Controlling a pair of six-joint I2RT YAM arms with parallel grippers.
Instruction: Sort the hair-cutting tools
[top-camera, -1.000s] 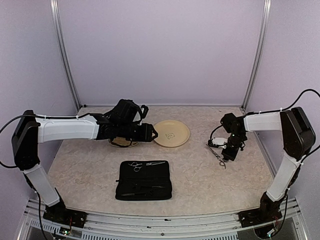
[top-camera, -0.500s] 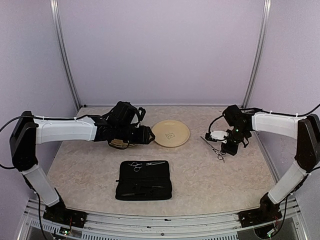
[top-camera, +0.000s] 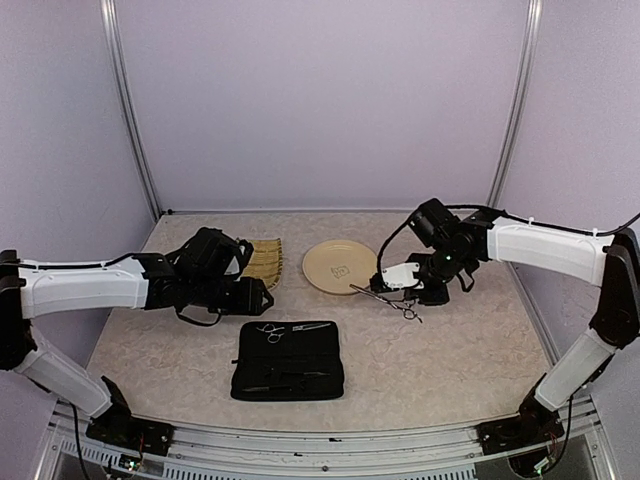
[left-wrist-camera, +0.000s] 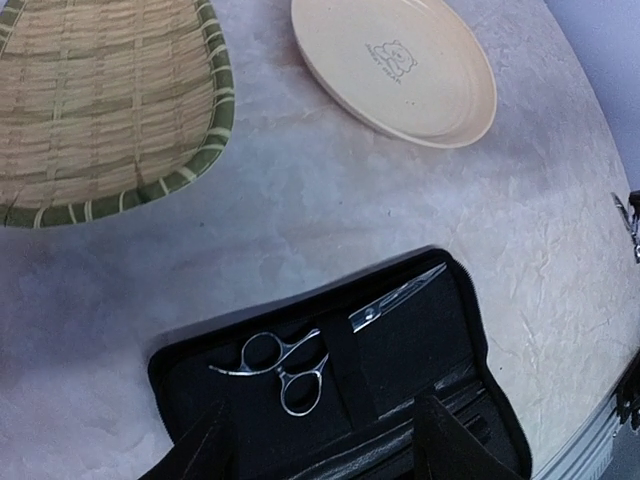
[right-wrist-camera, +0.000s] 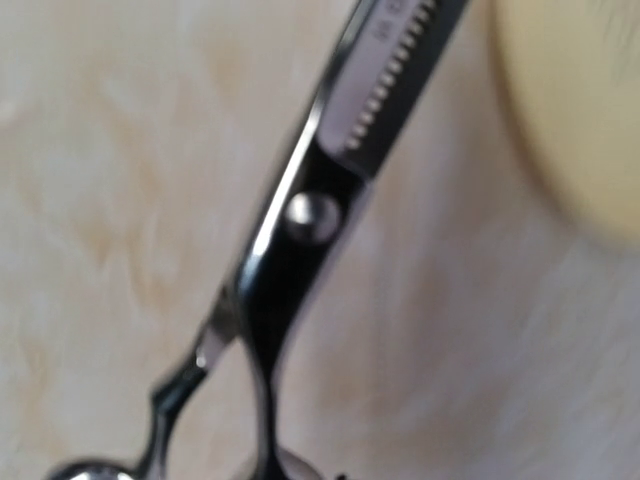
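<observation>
One pair of silver scissors (top-camera: 285, 330) lies strapped in the open black zip case (top-camera: 288, 372); it also shows in the left wrist view (left-wrist-camera: 285, 362). My left gripper (top-camera: 252, 296) hovers just left of the case's far edge; its fingers (left-wrist-camera: 448, 442) are open and empty over the case (left-wrist-camera: 430, 330). My right gripper (top-camera: 408, 284) is shut on the second pair of scissors (top-camera: 388, 298) and holds it above the table, just right of the plate. In the right wrist view the scissors' toothed blade (right-wrist-camera: 330, 200) shows at the top of the frame. I cannot make out the black clips.
A cream plate (top-camera: 340, 266) sits at the back centre and shows in the left wrist view (left-wrist-camera: 395, 65) and the right wrist view (right-wrist-camera: 580, 110). A woven bamboo tray (top-camera: 264, 262) lies left of it (left-wrist-camera: 100, 110). The table's near edge is close in front of the case.
My right gripper has carried the scissors left, from the right side to just beside the plate. My left arm has drawn back and leftwards off the bamboo tray, which now shows.
</observation>
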